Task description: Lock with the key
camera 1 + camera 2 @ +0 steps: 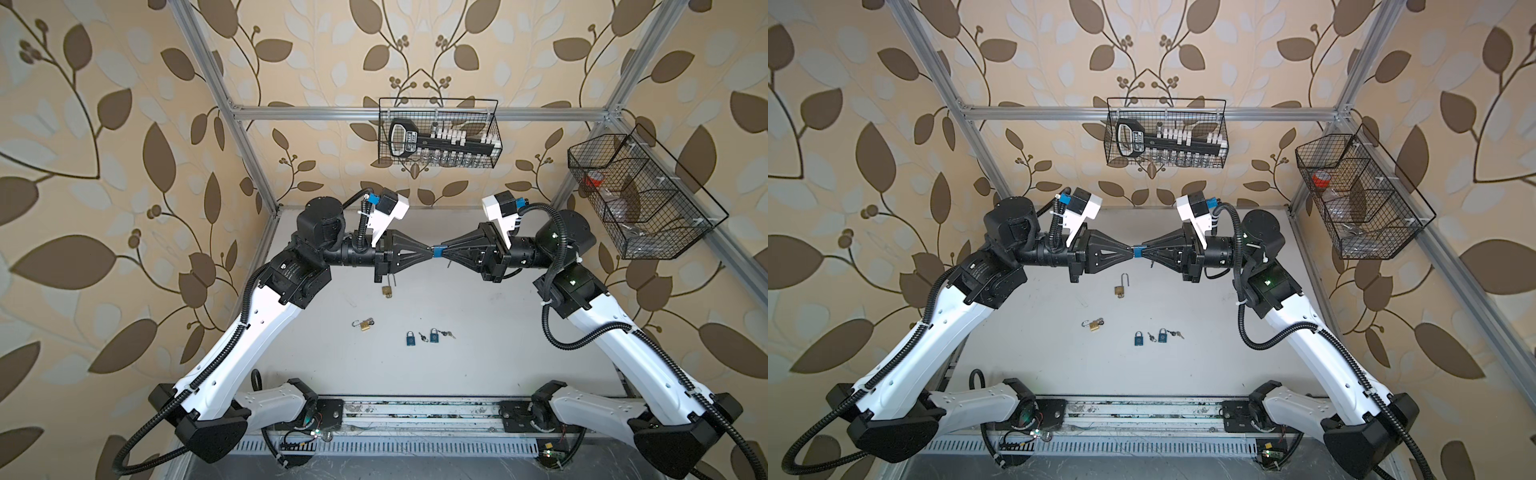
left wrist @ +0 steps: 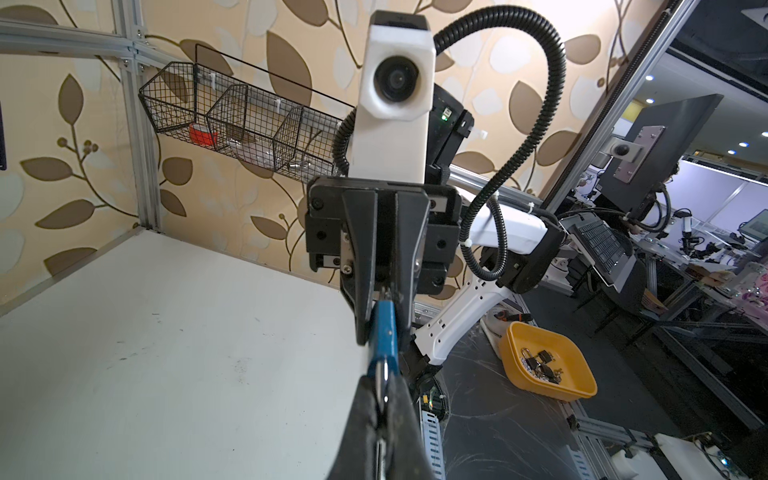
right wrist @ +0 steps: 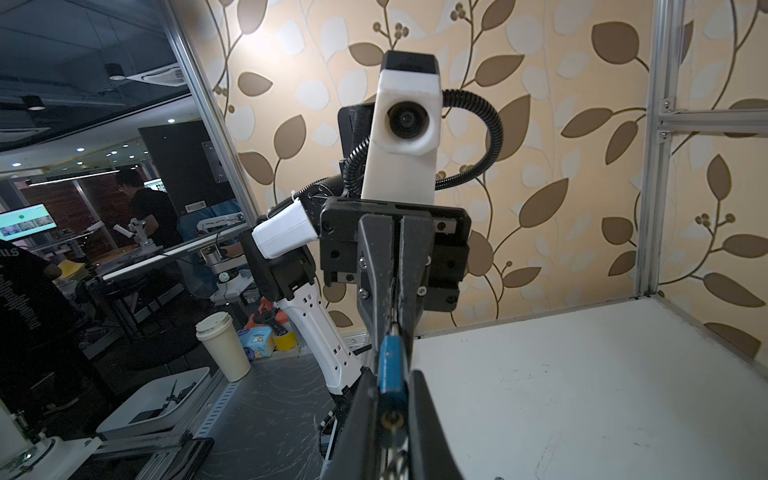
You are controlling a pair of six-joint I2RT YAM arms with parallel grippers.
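Observation:
A small blue padlock (image 1: 438,251) (image 1: 1138,250) hangs in the air above the white table (image 1: 498,332), between both grippers, which meet tip to tip. My left gripper (image 1: 431,250) (image 2: 384,380) is shut on its silver shackle (image 2: 382,374), with the blue body (image 2: 385,328) beyond. My right gripper (image 1: 445,252) (image 3: 392,376) flanks the padlock's lower end (image 3: 391,361). The key (image 3: 390,424) sits in the brass keyhole between the fingers. Its jaws stand a narrow way apart, and a dark gap shows beside the body.
On the table lie two brass padlocks (image 1: 387,291) (image 1: 365,324) with raised shackles. Nearer the front are two blue padlocks (image 1: 411,338) (image 1: 433,336) with loose keys (image 1: 448,333). Wire baskets hang at the back (image 1: 438,133) and right (image 1: 640,195). A yellow tray (image 2: 544,361) sits off the table.

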